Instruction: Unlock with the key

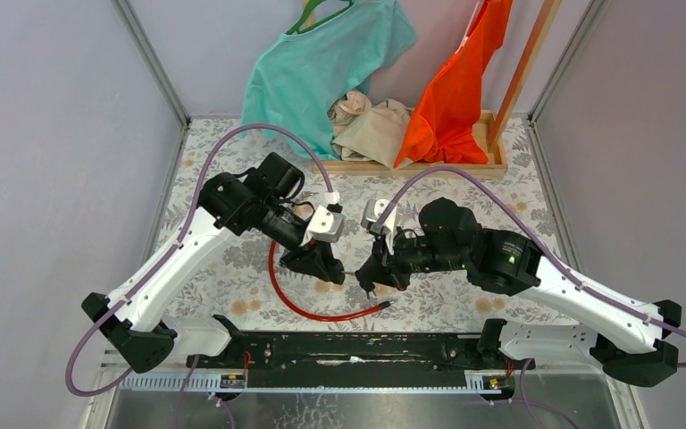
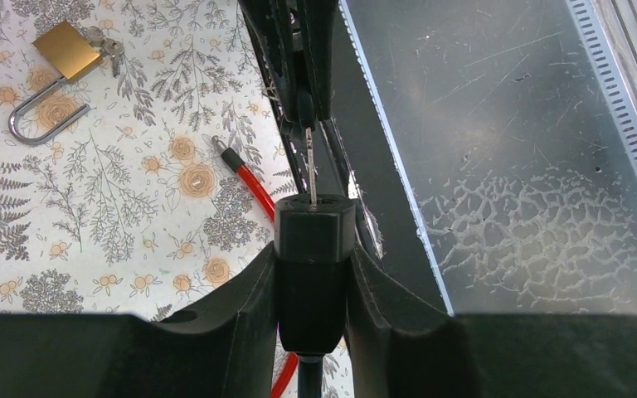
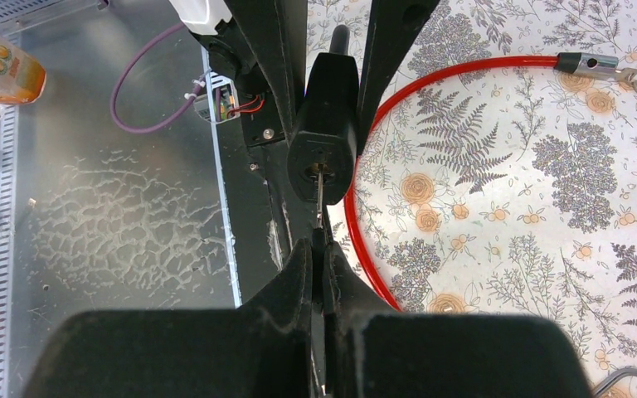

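Observation:
My left gripper (image 1: 332, 271) is shut on a black lock body (image 2: 313, 249) and holds it above the floral table. My right gripper (image 1: 368, 273) is shut on the key (image 3: 319, 195); the key's blade tip sits in the keyhole of the lock body (image 3: 325, 133). In the left wrist view the key (image 2: 309, 166) stands in the top of the lock body, with the right fingers (image 2: 294, 50) behind it. A separate red cable lock lies on the table.
A brass padlock (image 2: 66, 51) with an open shackle and keys lies on the table. A wooden rack (image 1: 411, 165) with teal, beige and orange clothes stands at the back. A black rail (image 1: 348, 349) and a metal tray (image 2: 531, 166) run along the near edge.

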You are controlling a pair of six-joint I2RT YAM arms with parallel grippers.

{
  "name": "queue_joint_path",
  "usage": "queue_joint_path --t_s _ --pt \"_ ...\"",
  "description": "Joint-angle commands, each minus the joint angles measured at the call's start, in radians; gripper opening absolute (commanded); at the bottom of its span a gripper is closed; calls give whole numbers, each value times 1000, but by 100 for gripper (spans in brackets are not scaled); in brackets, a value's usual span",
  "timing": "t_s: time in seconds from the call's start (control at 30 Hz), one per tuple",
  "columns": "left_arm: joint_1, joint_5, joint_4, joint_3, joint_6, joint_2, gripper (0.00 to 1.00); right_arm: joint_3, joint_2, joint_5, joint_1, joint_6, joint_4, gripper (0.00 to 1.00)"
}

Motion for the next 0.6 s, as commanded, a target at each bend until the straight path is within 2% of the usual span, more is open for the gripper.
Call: queue_joint_path --t_s 0.0,0.37,0.57 --pt "-6 51 69 48 -20 -8 0 19 -4 -35 6 -8 57 0" --pt "-6 67 112 57 -41 1 0 47 91 -67 7 3 160 0" --pt "-10 79 155 42 -56 -13 0 -4 105 -60 5 56 306 0"
